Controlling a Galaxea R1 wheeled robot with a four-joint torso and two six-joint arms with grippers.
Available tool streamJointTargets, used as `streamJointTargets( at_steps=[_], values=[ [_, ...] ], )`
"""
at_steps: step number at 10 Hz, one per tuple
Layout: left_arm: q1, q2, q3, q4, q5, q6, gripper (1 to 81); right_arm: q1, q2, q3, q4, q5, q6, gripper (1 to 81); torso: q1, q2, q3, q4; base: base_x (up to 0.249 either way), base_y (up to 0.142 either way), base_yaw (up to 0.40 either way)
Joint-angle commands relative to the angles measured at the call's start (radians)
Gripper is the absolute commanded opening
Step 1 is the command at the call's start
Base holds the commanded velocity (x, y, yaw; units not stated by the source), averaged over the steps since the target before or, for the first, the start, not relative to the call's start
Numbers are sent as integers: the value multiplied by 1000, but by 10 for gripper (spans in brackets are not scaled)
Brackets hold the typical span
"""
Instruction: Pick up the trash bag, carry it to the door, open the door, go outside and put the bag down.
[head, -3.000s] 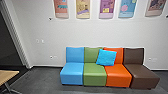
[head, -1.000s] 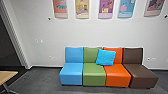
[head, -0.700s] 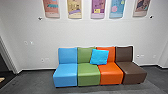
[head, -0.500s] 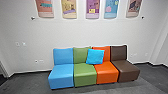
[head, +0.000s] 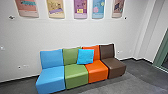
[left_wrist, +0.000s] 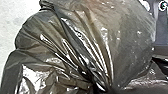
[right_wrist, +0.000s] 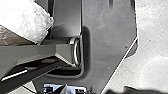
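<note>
On the robot's left side, the left wrist view is close up on the trash bag (left_wrist: 117, 37), dark, glossy and rather full, its creases drawn tightly together at a gathered part (left_wrist: 106, 86). I cannot tell the state of the left tool, though those creases make a pinch on the bag likely. If so, the weight hangs from thin plastic: a jolt or sharp turn could set it swinging, and the film might stretch, tear or slip loose.

Ahead, from left to right, stand a blue seat (head: 51, 76), a green seat (head: 76, 75), an orange seat (head: 98, 71) and a brown seat (head: 113, 66), with a bright blue cushion (head: 85, 56) against the green and orange backs. Driving too near their corners could snag the bag. At far right is a green-edged panel (head: 161, 53); whether it is the door, I cannot tell.

On the right side, pale crinkled plastic (right_wrist: 25, 21) lies near the robot's body, perhaps the same bag; rubbing there could split it. The right tool's state I cannot tell either.
</note>
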Motion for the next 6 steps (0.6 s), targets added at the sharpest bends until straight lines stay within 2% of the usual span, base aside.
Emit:
streamJointTargets(
  at_steps=[1,6],
  values=[
    [-44,-6,-3,0,78,2,10,39,7,5,-5,-65,-3,811,0,0,0,0,0,0,-340],
    [-45,-3,-3,3,80,5,10,40,10,5,-7,-65,-3,811,0,0,0,0,0,0,-343]
  ],
)
